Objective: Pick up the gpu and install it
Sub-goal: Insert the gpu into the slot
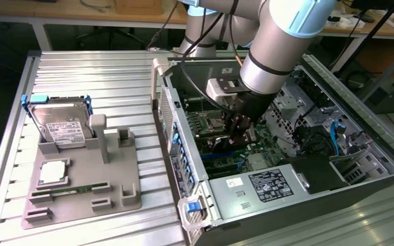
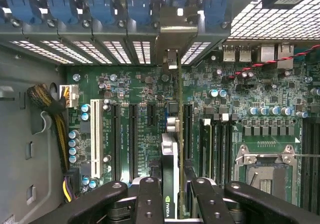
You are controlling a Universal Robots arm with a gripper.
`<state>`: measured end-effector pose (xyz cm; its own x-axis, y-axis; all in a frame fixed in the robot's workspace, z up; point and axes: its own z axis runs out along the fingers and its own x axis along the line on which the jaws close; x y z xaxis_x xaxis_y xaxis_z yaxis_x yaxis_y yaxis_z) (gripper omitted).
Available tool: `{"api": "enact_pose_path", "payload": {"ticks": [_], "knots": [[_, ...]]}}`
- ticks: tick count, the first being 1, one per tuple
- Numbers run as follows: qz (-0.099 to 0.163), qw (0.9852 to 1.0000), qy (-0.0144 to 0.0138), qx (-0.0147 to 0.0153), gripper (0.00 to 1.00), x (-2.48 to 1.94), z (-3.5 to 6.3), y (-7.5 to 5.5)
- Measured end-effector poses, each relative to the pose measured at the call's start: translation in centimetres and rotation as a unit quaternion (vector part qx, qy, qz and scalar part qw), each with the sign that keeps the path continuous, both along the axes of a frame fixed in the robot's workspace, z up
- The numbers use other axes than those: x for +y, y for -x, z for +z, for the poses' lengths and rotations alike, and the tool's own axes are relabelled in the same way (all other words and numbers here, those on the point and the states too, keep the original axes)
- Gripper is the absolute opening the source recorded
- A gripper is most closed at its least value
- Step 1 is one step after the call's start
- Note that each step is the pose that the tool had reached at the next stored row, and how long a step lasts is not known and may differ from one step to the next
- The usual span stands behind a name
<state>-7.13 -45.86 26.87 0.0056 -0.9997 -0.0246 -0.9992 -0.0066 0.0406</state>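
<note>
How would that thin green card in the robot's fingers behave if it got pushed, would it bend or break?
The gpu looks like a thin, stiff circuit board, so it would probably flex little and might crack if forced sideways. It stands on edge in the gripper above the motherboard, so it could tip if released. It seems light for its length.

This is a robotics lab or workshop. An open computer case (image 1: 279,154) sits on a ribbed aluminium table (image 1: 101,77) beside a grey fixture (image 1: 80,189) holding computer parts. Wooden workbenches (image 1: 115,13) with cables line the back, and a robot arm (image 1: 279,41) reaches into the case.
</note>
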Motion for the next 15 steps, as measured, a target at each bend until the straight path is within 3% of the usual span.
{"api": "enact_pose_path", "payload": {"ticks": [15], "knots": [[-0.003, 1.0000, -0.0002, 0.0006, 0.27, -0.37, -0.55, 0.15]]}}
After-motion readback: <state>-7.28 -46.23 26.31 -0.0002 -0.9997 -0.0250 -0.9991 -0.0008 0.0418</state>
